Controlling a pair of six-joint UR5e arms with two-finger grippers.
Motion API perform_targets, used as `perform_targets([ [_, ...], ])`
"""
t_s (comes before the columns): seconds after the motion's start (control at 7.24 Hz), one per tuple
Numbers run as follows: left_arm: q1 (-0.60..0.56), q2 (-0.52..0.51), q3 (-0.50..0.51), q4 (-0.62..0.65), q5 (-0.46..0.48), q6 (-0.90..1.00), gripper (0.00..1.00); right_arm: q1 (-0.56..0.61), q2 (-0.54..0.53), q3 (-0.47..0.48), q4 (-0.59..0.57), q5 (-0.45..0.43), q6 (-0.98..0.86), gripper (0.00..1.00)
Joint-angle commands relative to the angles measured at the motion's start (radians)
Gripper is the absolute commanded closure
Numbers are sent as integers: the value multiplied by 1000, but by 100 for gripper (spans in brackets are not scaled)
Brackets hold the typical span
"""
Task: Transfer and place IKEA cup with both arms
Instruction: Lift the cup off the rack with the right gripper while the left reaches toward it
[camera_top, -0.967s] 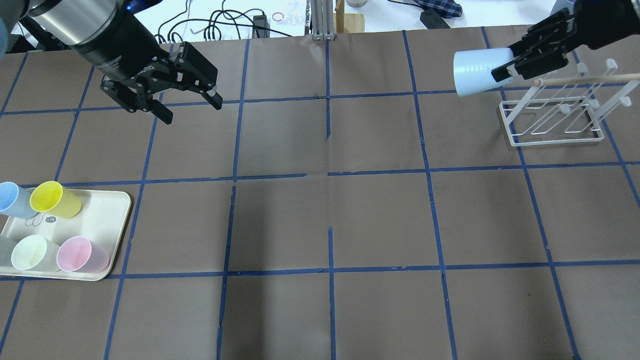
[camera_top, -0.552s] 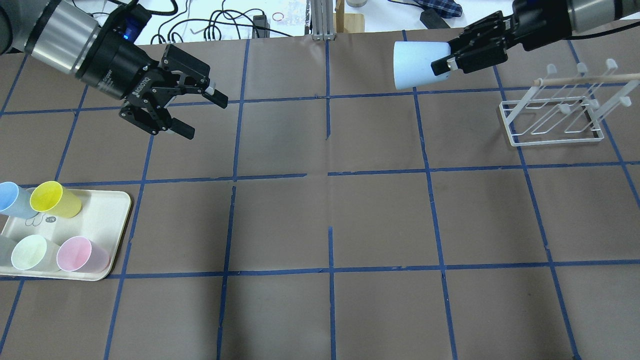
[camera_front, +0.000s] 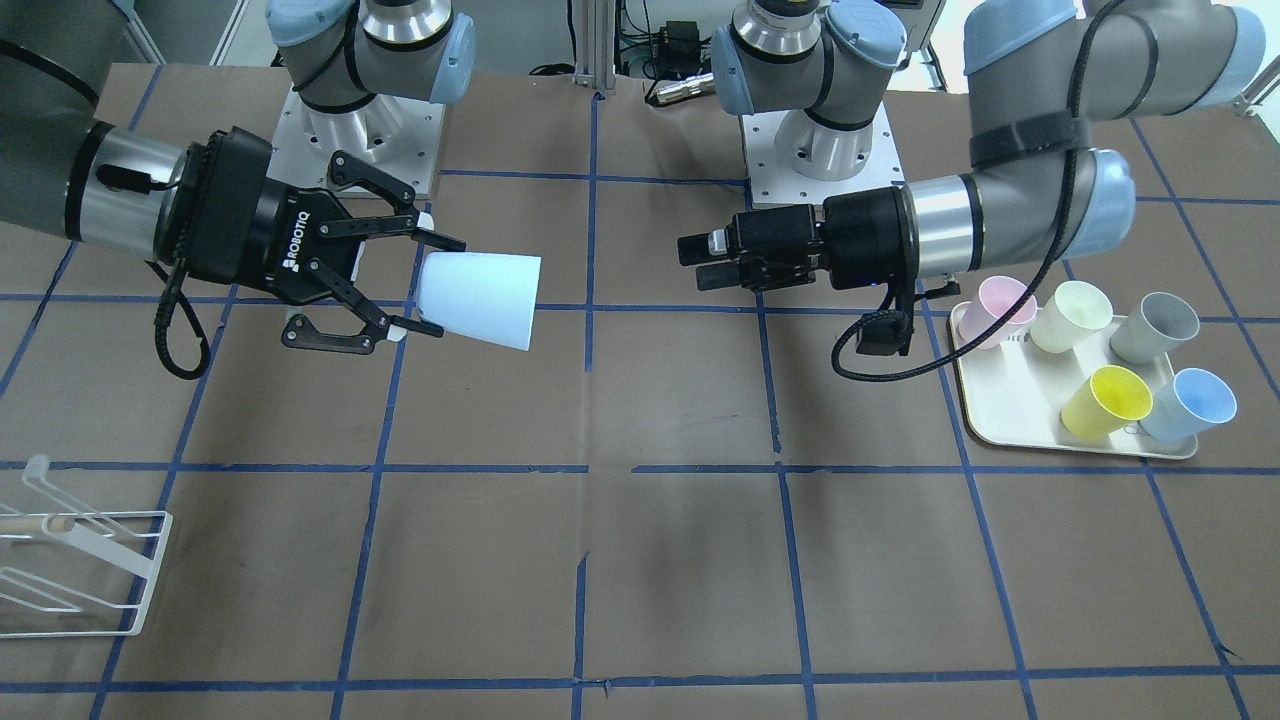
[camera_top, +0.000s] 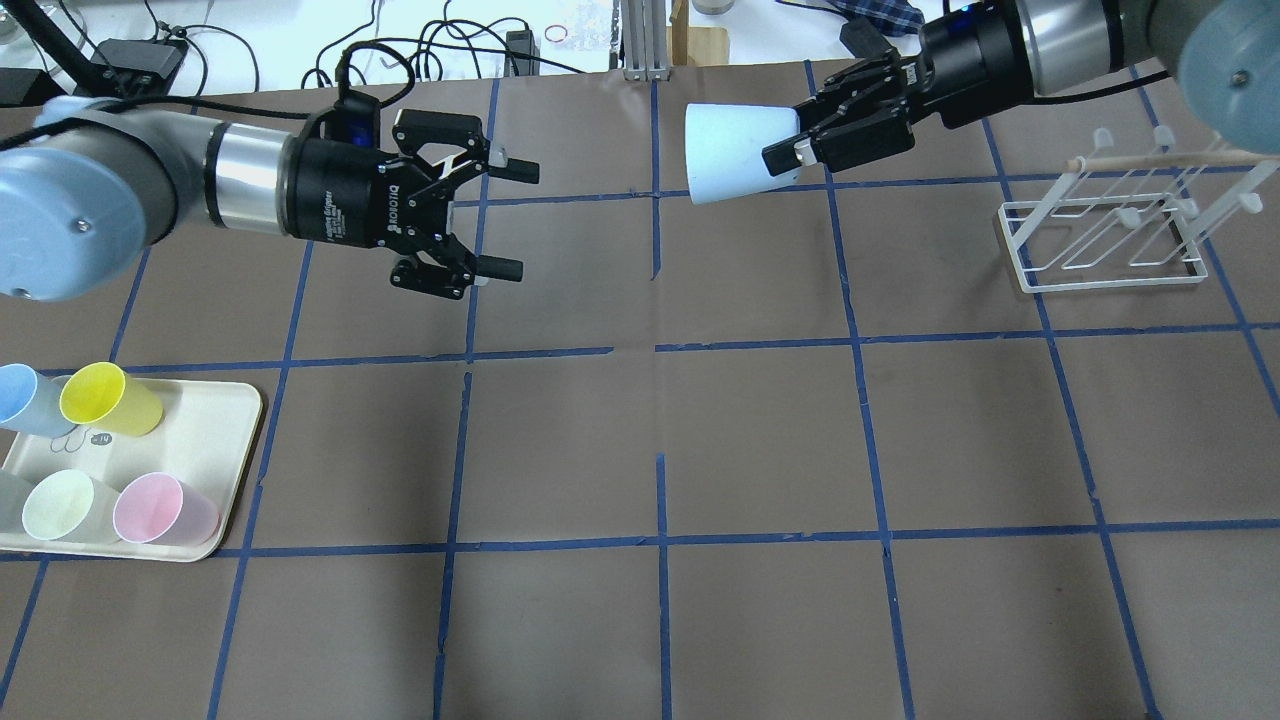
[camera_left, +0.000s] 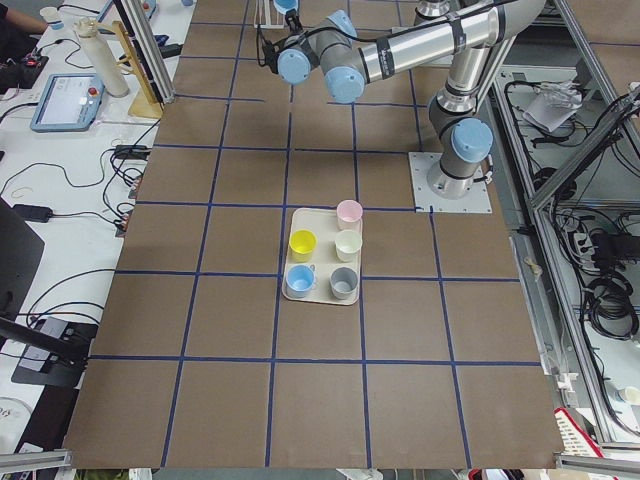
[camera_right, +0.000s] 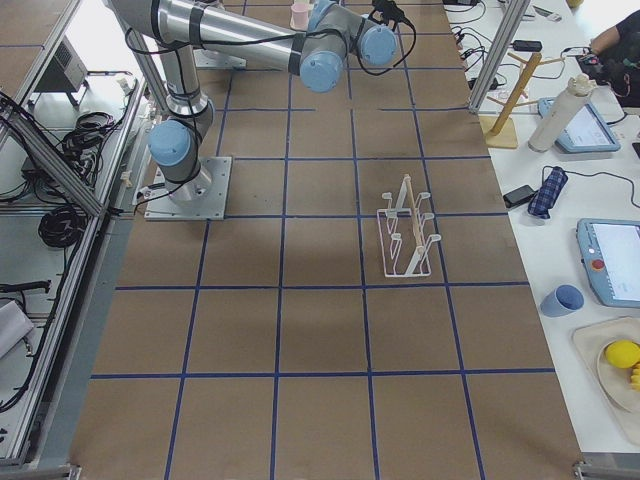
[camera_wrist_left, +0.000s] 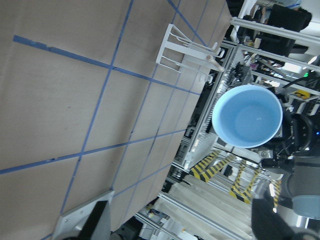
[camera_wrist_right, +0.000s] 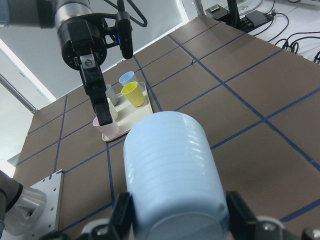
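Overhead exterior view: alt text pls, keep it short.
The right end effector holds the IKEA cup sideways in the air, mouth toward the open left end effector, with a gap between them. A tray of pastel cups sits lower left, a white wire rack at right.

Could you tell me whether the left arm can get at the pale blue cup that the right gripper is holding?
Probably yes: the left gripper is open and faces the IKEA cup mouth-on, with only open air showing between them.
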Motion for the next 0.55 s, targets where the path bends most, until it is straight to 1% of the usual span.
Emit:
perform_targets([
  [0.0, -50, -61, -27, 81, -121, 0, 0, 63, -8, 2, 6, 30, 13, 78],
  [0.14, -64, -74, -27, 83, -126, 9, 0, 82, -7, 4, 8, 35, 14, 78],
  [0.28, -70, -80, -24, 85, -128, 11, 0, 83, -7, 12, 8, 94, 12, 76],
  [0.41, -66, -82, -24, 85, -131, 13, 0, 85, -8, 21, 8, 104, 12, 75],
])
